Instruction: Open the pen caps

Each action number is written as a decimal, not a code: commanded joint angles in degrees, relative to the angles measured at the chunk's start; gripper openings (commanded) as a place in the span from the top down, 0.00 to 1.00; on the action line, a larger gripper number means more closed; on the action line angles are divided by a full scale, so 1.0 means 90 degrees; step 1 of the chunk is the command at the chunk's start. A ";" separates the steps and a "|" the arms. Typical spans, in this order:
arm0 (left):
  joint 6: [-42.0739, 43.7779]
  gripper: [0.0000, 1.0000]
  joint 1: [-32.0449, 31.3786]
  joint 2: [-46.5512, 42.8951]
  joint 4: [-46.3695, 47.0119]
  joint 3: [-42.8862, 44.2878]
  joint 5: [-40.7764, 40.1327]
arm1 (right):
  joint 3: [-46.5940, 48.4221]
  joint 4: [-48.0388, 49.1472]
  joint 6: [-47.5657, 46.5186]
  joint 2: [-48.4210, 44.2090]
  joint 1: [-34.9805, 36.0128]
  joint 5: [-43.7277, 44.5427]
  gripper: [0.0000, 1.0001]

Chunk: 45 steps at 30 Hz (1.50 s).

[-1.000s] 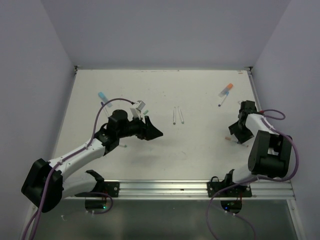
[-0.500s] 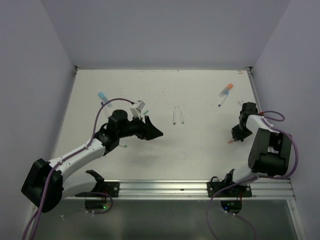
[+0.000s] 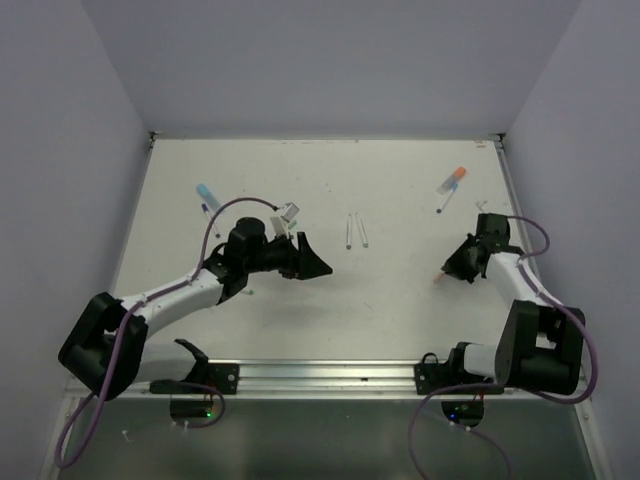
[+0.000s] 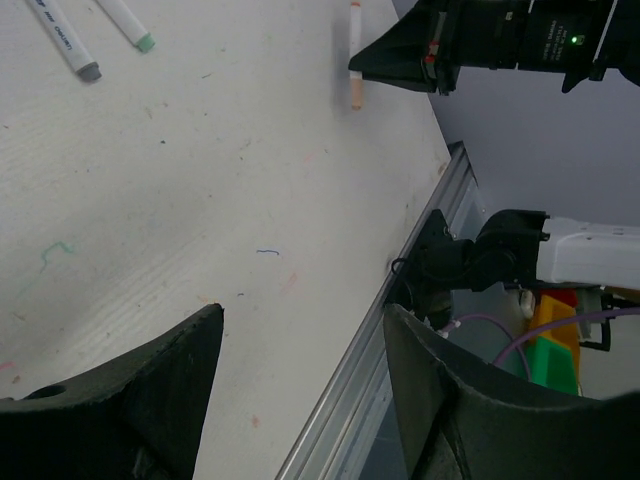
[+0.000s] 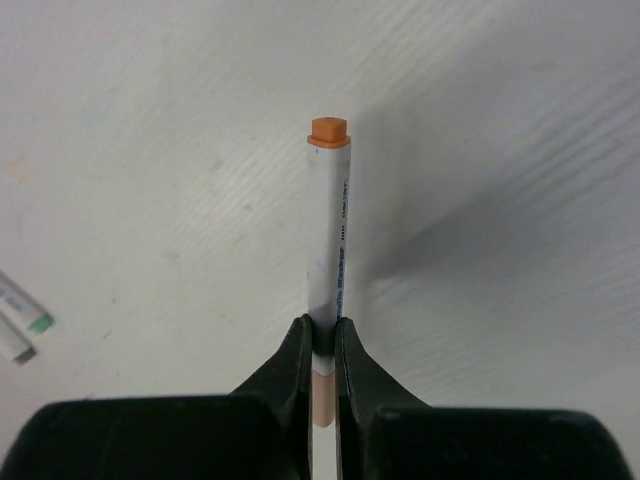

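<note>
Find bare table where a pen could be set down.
Widest: the near middle of the table, between left gripper and right gripper, nearer than the two pens. Also the far strip between the blue-capped marker and orange-capped marker. Crowded around both grippers.

Left arm stretches forward and inward, left pincer (image 3: 312, 262) spread wide; right arm bends inward, right pincer (image 5: 322, 340) clamped on a pen (image 5: 330, 220).

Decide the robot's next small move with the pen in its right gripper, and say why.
Probably carry the pen toward the left gripper, so that it can take the free end. The right gripper is shut on the barrel, the orange end juts clear of the grip, and the left gripper hangs open and empty, well apart from it.
</note>
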 commanded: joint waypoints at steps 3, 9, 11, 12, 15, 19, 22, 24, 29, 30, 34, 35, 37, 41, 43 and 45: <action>-0.0341 0.32 -0.0029 0.0710 0.0952 0.0336 0.0723 | 0.0417 0.0525 -0.0833 -0.0326 0.1011 -0.1113 1.00; -0.0877 0.36 -0.0029 0.1415 0.1604 0.0317 0.0772 | 0.0349 0.1910 -0.0356 -0.0043 0.2418 -0.1951 1.00; -0.1131 0.38 -0.0038 0.1512 0.2014 0.0258 0.0723 | 0.0348 0.2398 0.0015 0.0035 0.2759 -0.2060 1.00; -0.1171 0.39 -0.0038 0.1532 0.2055 0.0239 0.0588 | 0.0368 0.2517 0.0113 0.0094 0.2867 -0.2090 1.00; -0.1123 0.39 -0.0116 0.1484 0.2036 0.0229 0.0120 | 0.0456 0.2781 0.0415 0.0133 0.3190 -0.2178 1.00; -0.1161 0.38 -0.0282 0.1454 0.2114 0.0180 -0.0370 | 0.0446 0.3317 0.0923 0.0182 0.3395 -0.2480 1.00; -0.1230 0.38 -0.0399 0.1620 0.2211 0.0219 -0.0566 | 0.0358 0.3717 0.1274 0.0221 0.3581 -0.2646 1.00; -0.1279 0.38 -0.0477 0.1766 0.2241 0.0248 -0.0634 | 0.0300 0.3884 0.1431 0.0241 0.3679 -0.2764 1.00; -0.1376 0.39 -0.0644 0.2020 0.2387 0.0404 -0.0761 | 0.0251 0.4149 0.1676 0.0270 0.3913 -0.2793 1.00; -0.1376 0.39 -0.0702 0.2050 0.2387 0.0424 -0.0781 | 0.0251 0.4168 0.1715 0.0270 0.3933 -0.2793 1.00; -0.1396 0.41 -0.0761 0.2118 0.2368 0.0483 -0.0859 | 0.0212 0.4266 0.1774 0.0241 0.4021 -0.2793 1.00; -0.1406 0.41 -0.0761 0.2099 0.2368 0.0483 -0.0888 | 0.0212 0.4266 0.1774 0.0250 0.4059 -0.2774 1.00; -0.1406 0.42 -0.0761 0.2099 0.2368 0.0512 -0.0917 | 0.0192 0.4276 0.1783 0.0250 0.4079 -0.2774 1.00; -0.1406 0.43 -0.0761 0.2060 0.2329 0.0551 -0.0976 | 0.0163 0.4276 0.1764 0.0280 0.4118 -0.2783 1.00; -0.1396 0.44 -0.0761 0.2089 0.2319 0.0590 -0.0966 | 0.0134 0.4314 0.1764 0.0299 0.4128 -0.2774 1.00; -0.1386 0.45 -0.0761 0.2128 0.2290 0.0609 -0.0957 | 0.0114 0.4363 0.1793 0.0329 0.4148 -0.2803 1.00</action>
